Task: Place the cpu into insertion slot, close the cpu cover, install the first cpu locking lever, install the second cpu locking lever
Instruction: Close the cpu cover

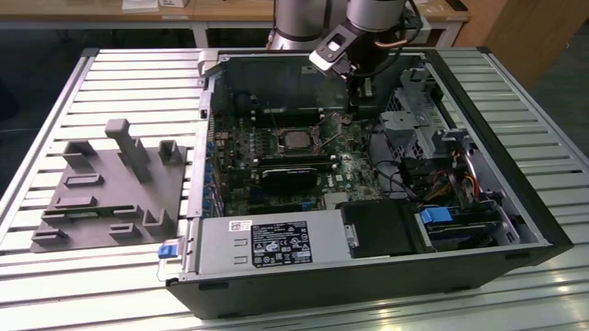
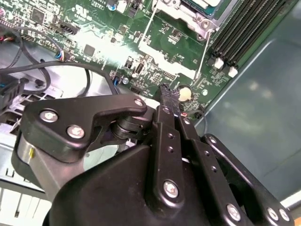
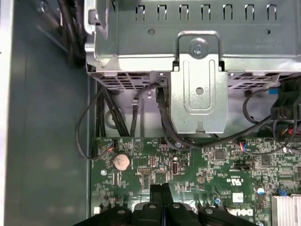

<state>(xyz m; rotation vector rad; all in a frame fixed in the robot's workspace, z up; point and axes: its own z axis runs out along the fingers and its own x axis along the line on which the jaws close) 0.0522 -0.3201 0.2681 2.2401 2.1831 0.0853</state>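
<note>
Low over the motherboard (image 3: 188, 169), tips near its surface | gripper (image 3: 161, 188) pressed together, nothing between | cpu (image 1: 296, 141) lying in the insertion slot (image 1: 278, 138), near the gripper, off toward the exterior view's left.

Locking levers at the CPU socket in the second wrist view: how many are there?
2: one lever beside the memory slots, the other on the socket's opposite side.
</note>
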